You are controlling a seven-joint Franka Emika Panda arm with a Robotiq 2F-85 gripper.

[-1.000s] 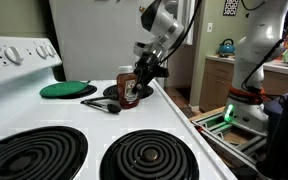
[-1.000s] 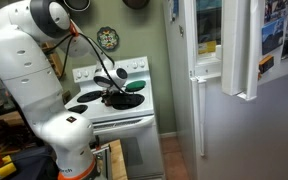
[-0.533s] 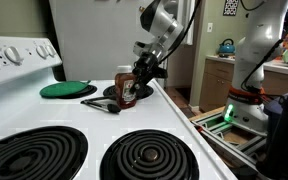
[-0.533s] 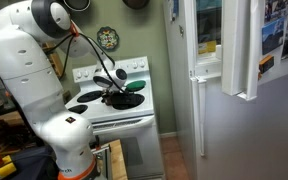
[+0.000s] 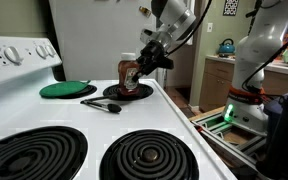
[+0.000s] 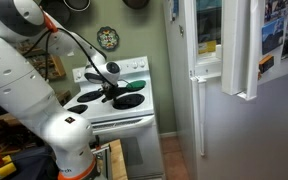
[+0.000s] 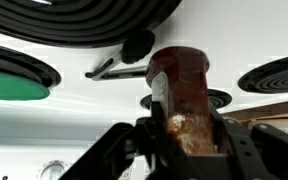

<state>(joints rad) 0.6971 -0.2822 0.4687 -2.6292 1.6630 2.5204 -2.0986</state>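
Note:
My gripper point(image 5: 142, 66) is shut on a brown, reddish bottle-like container point(image 5: 130, 73) and holds it tilted a little above the white stove top point(image 5: 84, 120). In the wrist view the container point(image 7: 179, 95) fills the space between the black fingers point(image 7: 182, 140). Below it lies a small black burner point(image 5: 130, 91). A pair of black-tipped tongs lies on the stove just beside that burner; it also shows in the wrist view point(image 7: 124, 58). A green round lid or plate point(image 5: 67, 89) sits further back. In the far exterior view the gripper point(image 6: 111, 89) hovers over the stove point(image 6: 114, 110).
Two large black coil burners point(image 5: 34, 155) point(image 5: 149, 156) are at the front of the stove. The stove's control panel point(image 5: 19, 52) rises at the back. A white refrigerator point(image 6: 224, 90) stands beside the stove. A counter with a teal kettle point(image 5: 226, 47) is beyond.
The gripper has lifted the brown container off the stove top and moved it up and slightly away; the arm has risen. The tongs and green lid have not moved.

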